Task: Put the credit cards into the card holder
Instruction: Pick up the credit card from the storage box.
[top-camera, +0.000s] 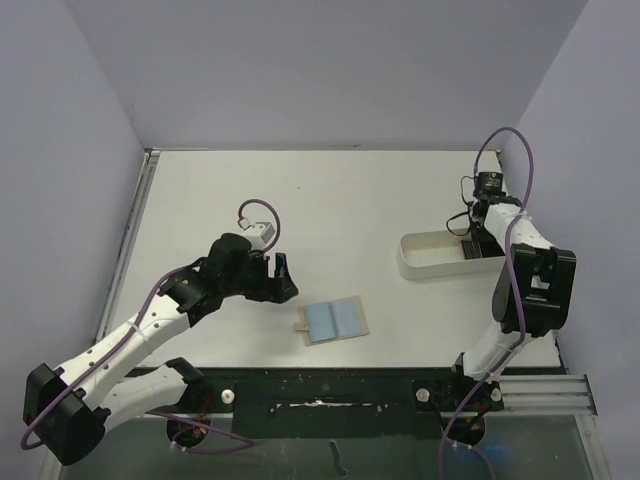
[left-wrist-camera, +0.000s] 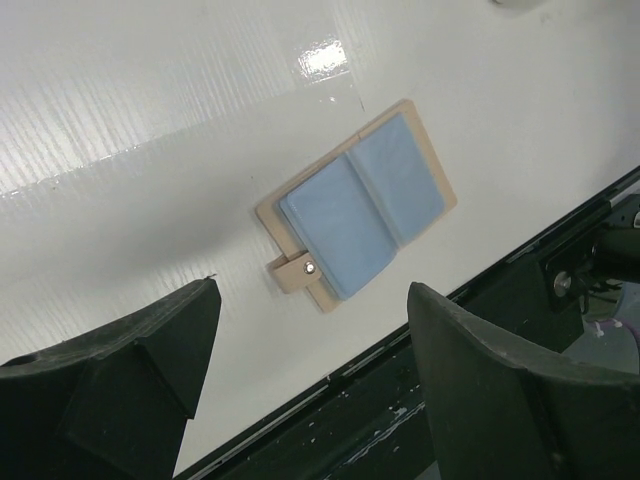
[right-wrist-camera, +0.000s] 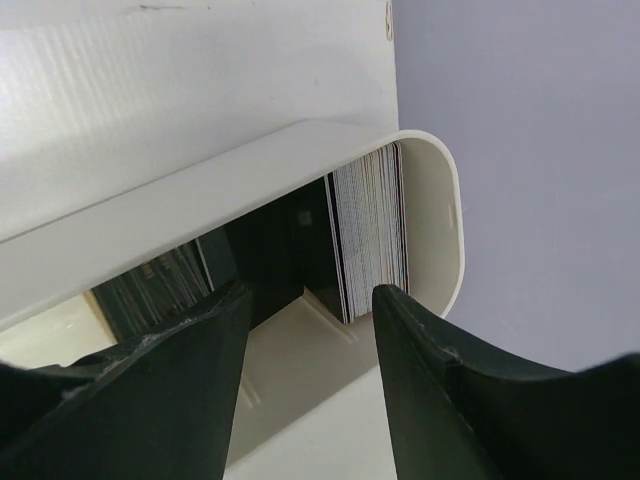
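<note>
The card holder (top-camera: 335, 321) lies open on the table, light blue lining up, its tan strap and snap stud (left-wrist-camera: 309, 267) pointing to the near left. In the left wrist view the card holder (left-wrist-camera: 355, 215) sits just beyond my left gripper (left-wrist-camera: 312, 295). That left gripper (top-camera: 276, 277) hovers left of it, open and empty. My right gripper (top-camera: 470, 246) reaches into the white tray (top-camera: 430, 262). A stack of credit cards (right-wrist-camera: 370, 230) stands on edge against the tray's rounded end (right-wrist-camera: 440, 220). My right gripper (right-wrist-camera: 312, 292) is open, its fingers either side of the stack's near corner, holding nothing.
A black rail (top-camera: 330, 385) runs along the near table edge, close below the card holder, and shows as the rail (left-wrist-camera: 560, 250) in the left wrist view. Grey walls close the table on the left, back and right. More dark cards (right-wrist-camera: 160, 285) lean deeper inside the tray.
</note>
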